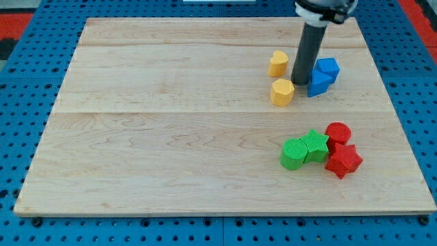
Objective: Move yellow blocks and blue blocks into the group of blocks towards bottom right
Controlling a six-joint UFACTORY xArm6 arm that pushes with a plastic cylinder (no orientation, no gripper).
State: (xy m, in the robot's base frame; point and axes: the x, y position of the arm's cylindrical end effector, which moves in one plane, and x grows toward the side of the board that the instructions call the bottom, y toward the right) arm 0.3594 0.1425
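Yellow blocks are split around my tip [300, 83]: one yellow block [277, 63] sits up-left of it, the yellow hexagonal block [281, 92] just down-left, apparently touching. Two blue blocks [322, 75] are pressed together just right of my tip. No grasp applies; it's a bare rod. The group of green cylinder [293, 154], green star [315, 145], red cylinder [337, 132] and red star [343, 161] lies well below, on the wooden board [157, 130].

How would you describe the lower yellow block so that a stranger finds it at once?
Look at the upper right part of the wooden board, where my tip stands. The lower yellow block sits just left of the tip, a little lower. Unlike the upper yellow block, it looks hexagonal.
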